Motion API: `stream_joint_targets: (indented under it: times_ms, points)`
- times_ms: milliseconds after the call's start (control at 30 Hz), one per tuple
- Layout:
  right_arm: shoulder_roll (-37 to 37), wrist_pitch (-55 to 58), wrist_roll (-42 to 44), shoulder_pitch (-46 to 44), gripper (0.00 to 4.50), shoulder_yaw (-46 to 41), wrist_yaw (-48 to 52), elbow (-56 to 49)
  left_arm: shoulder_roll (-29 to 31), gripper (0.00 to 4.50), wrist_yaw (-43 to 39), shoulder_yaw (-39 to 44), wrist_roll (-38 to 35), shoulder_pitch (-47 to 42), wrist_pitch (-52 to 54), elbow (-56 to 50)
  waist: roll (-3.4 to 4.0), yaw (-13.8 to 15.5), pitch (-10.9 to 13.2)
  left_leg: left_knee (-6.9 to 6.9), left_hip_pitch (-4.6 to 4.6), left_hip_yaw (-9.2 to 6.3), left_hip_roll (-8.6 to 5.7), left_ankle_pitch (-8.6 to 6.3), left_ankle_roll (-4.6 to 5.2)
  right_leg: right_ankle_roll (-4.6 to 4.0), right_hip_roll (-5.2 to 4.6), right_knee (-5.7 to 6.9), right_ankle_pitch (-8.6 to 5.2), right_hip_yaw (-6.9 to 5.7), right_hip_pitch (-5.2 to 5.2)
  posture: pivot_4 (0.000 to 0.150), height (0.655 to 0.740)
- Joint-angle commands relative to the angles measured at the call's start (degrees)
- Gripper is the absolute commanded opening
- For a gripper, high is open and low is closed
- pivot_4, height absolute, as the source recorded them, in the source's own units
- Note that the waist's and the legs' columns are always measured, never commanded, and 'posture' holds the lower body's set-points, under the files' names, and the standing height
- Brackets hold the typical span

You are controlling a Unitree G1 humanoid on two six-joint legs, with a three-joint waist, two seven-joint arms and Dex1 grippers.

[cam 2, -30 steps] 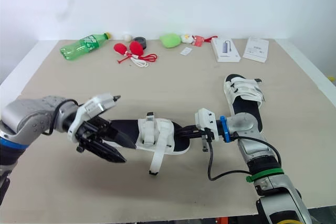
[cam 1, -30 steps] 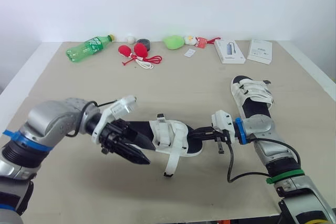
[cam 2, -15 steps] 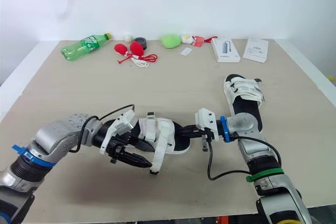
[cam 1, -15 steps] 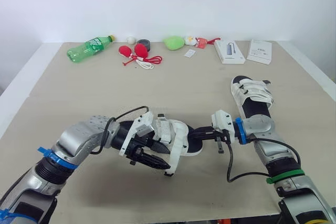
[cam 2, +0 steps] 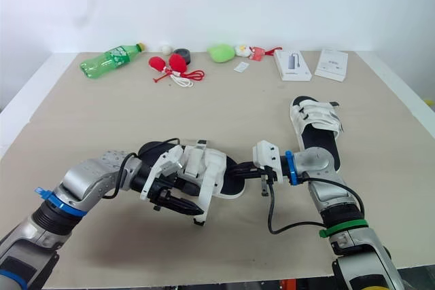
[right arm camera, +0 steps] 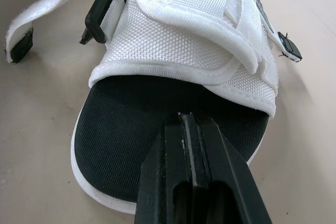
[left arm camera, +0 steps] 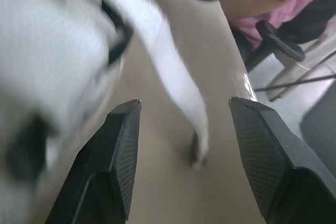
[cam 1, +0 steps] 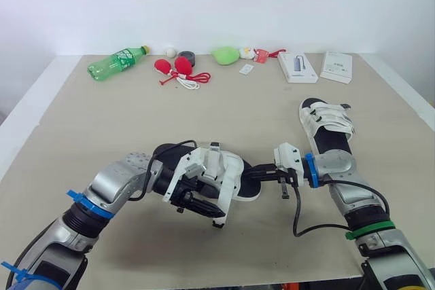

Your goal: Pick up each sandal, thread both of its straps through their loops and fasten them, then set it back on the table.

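Bottle: green plastic bottle (cam 1: 115, 62) on its side, far-left of my table (cam 1: 238, 106).
Centre: red toys w/ cord (cam 1: 173, 66), grey tape roll (cam 1: 185, 56), green lump (cam 1: 223, 54).
Right: white box (cam 1: 296, 66), 2nd white box (cam 1: 336, 66) just beside.

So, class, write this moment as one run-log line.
left gripper: open at loose strap | right gripper: shut, touching near sandal | far sandal: on table

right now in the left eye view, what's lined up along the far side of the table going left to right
green bottle → red balls with cord → green soft lump → closed white box → flat white packet
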Motion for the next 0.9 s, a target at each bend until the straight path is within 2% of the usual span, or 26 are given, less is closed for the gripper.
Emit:
stream_joint_targets:
  times_ms: [33, 133, 300, 333, 400, 533, 667, 767, 900]
  points:
    - [-0.83, 0.02, -0.88, 0.43, 0.00, -0.21, 0.13, 0.05, -0.97, 2.73, 1.25, 1.14, -0.67, 0.06, 1.20, -1.11, 0.00, 0.01, 0.00, 0.00, 0.00, 0.00, 0.00, 0.00, 0.00, 0.00, -0.01, -0.01, 0.00, 0.00, 0.00, 0.150, 0.7400]
    - [-0.73, 0.15, -0.84, 0.35, 0.00, -0.14, 0.11, -0.02, -4.19, 2.73, 4.17, 2.92, -1.57, -0.34, 2.30, 0.84, 0.00, 0.04, 0.00, -0.01, -0.01, 0.01, 0.00, 0.00, 0.00, 0.01, -0.02, -0.04, 0.00, 0.01, 0.00, 0.150, 0.7400]
    - [-0.81, 0.31, -0.81, 0.38, 0.00, -0.12, 0.08, -0.18, -6.62, 1.05, 6.25, 3.92, -2.40, -1.16, 5.66, 1.72, 0.00, 0.06, 0.00, 0.00, -0.02, 0.00, -0.01, 0.00, 0.00, 0.02, -0.02, -0.04, 0.01, -0.02, 0.01, 0.150, 0.7400]
    - [-0.84, 0.40, -0.77, 0.43, 0.00, -0.14, 0.07, -0.29, -6.46, 0.46, 5.93, 3.80, -2.82, -1.13, 6.44, 1.25, 0.00, 0.06, 0.00, 0.00, -0.02, -0.01, 0.00, 0.00, 0.00, 0.01, -0.01, -0.04, 0.01, -0.03, 0.01, 0.150, 0.7400]
    - [-0.95, 0.52, -0.74, 0.53, 0.00, -0.17, 0.07, -0.44, -5.01, 0.12, 4.14, 3.23, -4.01, -0.73, 8.12, -0.62, 0.00, 0.04, 0.00, -0.01, -0.02, -0.01, -0.01, 0.00, 0.00, 0.02, -0.01, -0.04, 0.01, -0.02, 0.01, 0.150, 0.7400]
    - [-1.13, 0.65, -0.72, 0.91, 0.00, -0.27, 0.03, -0.73, -2.82, 0.12, 2.20, 3.94, -7.37, -0.79, 12.30, -2.39, 0.00, 0.04, 0.00, -0.04, -0.02, -0.01, 0.00, 0.00, 0.00, 0.01, -0.01, -0.05, 0.00, -0.02, 0.00, 0.150, 0.7400]
    - [-1.16, 0.69, -0.71, 1.04, 0.00, -0.25, 0.01, -0.87, -0.83, 0.12, -1.05, 5.87, -11.24, -4.83, 16.39, -0.17, 0.00, 0.04, 0.00, -0.05, -0.03, -0.02, 0.00, 0.00, 0.00, 0.01, -0.01, -0.06, -0.02, -0.04, -0.01, 0.150, 0.7400]
    - [-1.12, 0.65, -0.74, 0.77, 0.00, -0.26, -0.02, -0.65, -1.72, 0.12, -1.20, 8.52, -14.36, -9.01, 20.28, 3.49, 0.00, 0.04, 0.00, -0.04, -0.04, -0.05, -0.01, 0.00, 0.00, 0.01, 0.00, -0.05, -0.01, -0.07, -0.01, 0.150, 0.7400]
    - [-1.11, 0.53, -0.88, 0.35, 0.00, -0.29, -0.24, -0.30, -6.06, 0.12, 1.54, 11.88, -12.93, -17.78, 20.19, 15.72, -0.01, 0.06, 0.00, -0.03, -0.04, -0.04, -0.04, 0.00, 0.00, 0.03, 0.01, -0.07, -0.01, -0.08, -0.01, 0.150, 0.7400]
